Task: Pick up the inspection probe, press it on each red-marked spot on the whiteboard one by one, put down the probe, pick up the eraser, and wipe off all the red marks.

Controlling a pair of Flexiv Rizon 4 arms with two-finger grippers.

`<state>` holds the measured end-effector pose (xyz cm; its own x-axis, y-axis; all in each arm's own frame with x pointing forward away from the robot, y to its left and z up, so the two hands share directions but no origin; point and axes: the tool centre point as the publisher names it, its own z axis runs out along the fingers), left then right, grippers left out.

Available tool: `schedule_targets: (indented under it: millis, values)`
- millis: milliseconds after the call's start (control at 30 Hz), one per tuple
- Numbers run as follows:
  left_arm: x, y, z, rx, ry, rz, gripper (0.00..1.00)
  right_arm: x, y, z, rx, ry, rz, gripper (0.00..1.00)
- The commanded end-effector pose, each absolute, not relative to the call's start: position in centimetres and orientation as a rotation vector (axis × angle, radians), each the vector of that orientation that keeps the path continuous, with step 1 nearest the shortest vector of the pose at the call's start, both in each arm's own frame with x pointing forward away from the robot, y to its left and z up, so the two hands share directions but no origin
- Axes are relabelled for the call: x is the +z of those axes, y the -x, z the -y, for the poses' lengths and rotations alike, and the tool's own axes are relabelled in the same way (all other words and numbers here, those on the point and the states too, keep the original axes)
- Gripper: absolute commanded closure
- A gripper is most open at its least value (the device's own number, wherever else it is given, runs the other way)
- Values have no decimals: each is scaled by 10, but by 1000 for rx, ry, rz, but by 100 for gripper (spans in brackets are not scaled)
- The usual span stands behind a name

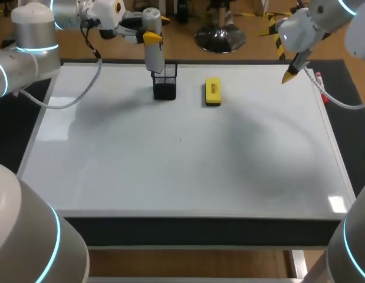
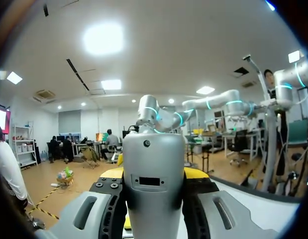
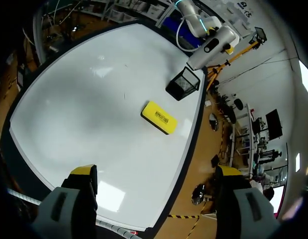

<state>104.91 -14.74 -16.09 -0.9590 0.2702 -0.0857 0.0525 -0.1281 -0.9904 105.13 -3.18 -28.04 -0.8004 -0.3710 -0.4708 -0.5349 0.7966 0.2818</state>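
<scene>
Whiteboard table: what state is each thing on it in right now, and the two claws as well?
Inspection probe: upright, held above the mesh holder.
Left gripper: shut on the inspection probe.
Right gripper: open, empty, above the board's edge.
Mesh holder: standing upright on the board.
Eraser: lying flat, untouched.
Whiteboard: no red marks visible.

A: What colours are showing?
B: The whiteboard (image 1: 182, 153) is looking plain white; the eraser (image 1: 213, 92) is showing bright yellow.
A: And the mesh holder (image 1: 165, 84)?
B: It is showing a black wire grid. The inspection probe (image 1: 154, 56) is gleaming silver-grey; the right pincer (image 3: 156, 172) is showing yellow tips.
</scene>
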Motion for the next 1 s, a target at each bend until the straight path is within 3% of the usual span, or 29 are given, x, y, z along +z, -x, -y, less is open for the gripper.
schedule_targets:
  millis: [33,1000]
  values:
    - [-163,-1051,155,2277,309,1991,100,-280,-1052,32,570,687,-2592,0]
    - [-183,-1080,171,2392,152,2013,100,-280,-1052,32,570,687,-2592,0]
